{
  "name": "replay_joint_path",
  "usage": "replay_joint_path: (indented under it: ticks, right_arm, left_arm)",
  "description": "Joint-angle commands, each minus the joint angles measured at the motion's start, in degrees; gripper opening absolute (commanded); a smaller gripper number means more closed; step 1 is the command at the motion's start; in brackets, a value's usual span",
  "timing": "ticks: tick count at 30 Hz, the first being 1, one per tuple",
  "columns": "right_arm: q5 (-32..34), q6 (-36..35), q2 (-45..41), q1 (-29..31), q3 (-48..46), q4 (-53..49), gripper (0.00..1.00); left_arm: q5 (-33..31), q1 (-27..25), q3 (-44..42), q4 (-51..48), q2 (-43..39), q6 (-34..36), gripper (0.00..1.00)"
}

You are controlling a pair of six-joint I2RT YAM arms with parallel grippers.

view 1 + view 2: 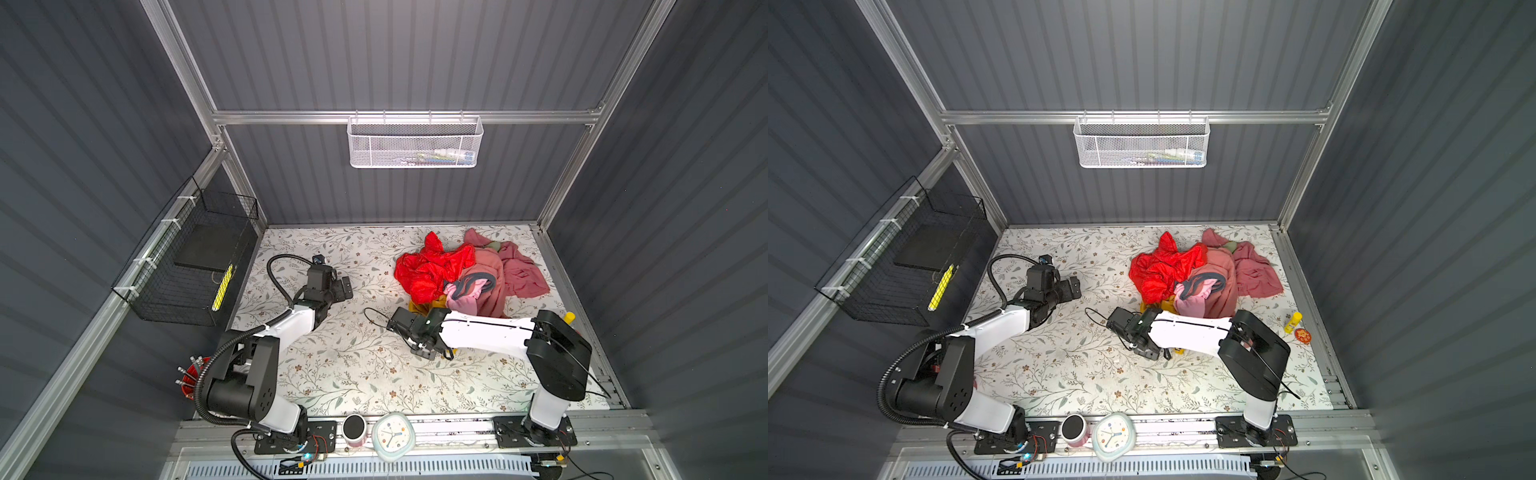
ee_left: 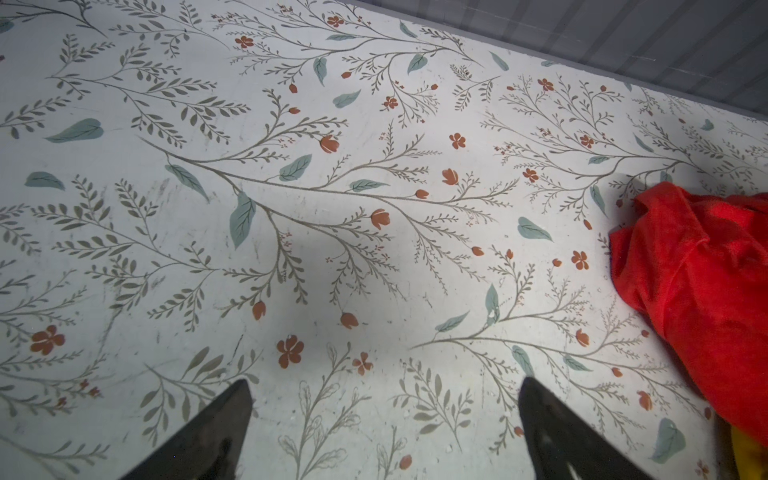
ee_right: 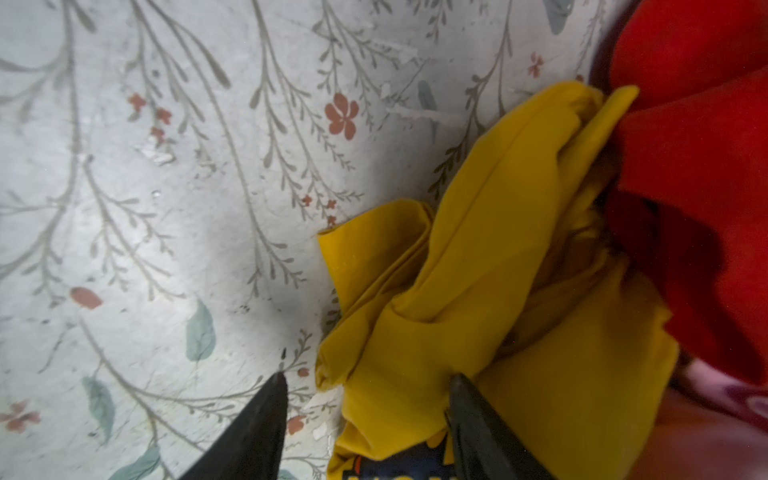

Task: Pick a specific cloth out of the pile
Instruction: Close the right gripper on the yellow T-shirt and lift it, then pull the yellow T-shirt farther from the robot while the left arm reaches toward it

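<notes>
The right fingers (image 3: 257,436) straddle the yellow cloth (image 3: 478,270) half-open, red garment (image 3: 698,145) crowding it; the left fingers (image 2: 216,440) gape empty above the surface (image 2: 291,208).

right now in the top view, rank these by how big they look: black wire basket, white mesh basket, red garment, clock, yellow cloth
Largest to smallest:
1. black wire basket
2. white mesh basket
3. red garment
4. clock, though it sits nearer the camera
5. yellow cloth, only a sliver shows
</notes>
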Motion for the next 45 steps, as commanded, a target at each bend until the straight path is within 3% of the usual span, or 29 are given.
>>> replay_joint_path:
  ticks: [1, 4, 12, 23, 33, 45]
  right_arm:
    - [2.17, -0.70, 1.99, -1.22, 2.06, -1.08, 0.63]
    - [1.77, -1.00, 3.39, -2.93, 2.63, -1.32, 0.62]
    - [0.12, -2.67, 5.55, -5.69, 2.67, -0.40, 0.43]
    - [0.20, -1.27, 3.93, -6.66, 2.36, 0.15, 0.00]
    - [0.86, 0.81, -6.47, -7.75, 3.94, -1.56, 0.00]
    - [4.52, 2.73, -26.25, -11.70, 5.29, -0.42, 0.00]
  left_arm:
    - [-0.93, 0.20, -0.61, -1.57, -1.45, -0.02, 1.00]
    - [-1.04, 0.20, -0.66, -1.79, -1.73, 0.00, 1.00]
    - [-1.27, 0.13, -0.03, -2.34, -1.58, 0.47, 1.00]
    - [-1.15, 0.20, 0.75, -2.98, -1.41, 0.81, 1.00]
    - [-0.74, 0.17, 0.94, -3.22, -1.29, 1.19, 1.00]
    - [0.77, -0.04, 1.45, -3.68, -0.85, 2.92, 1.00]
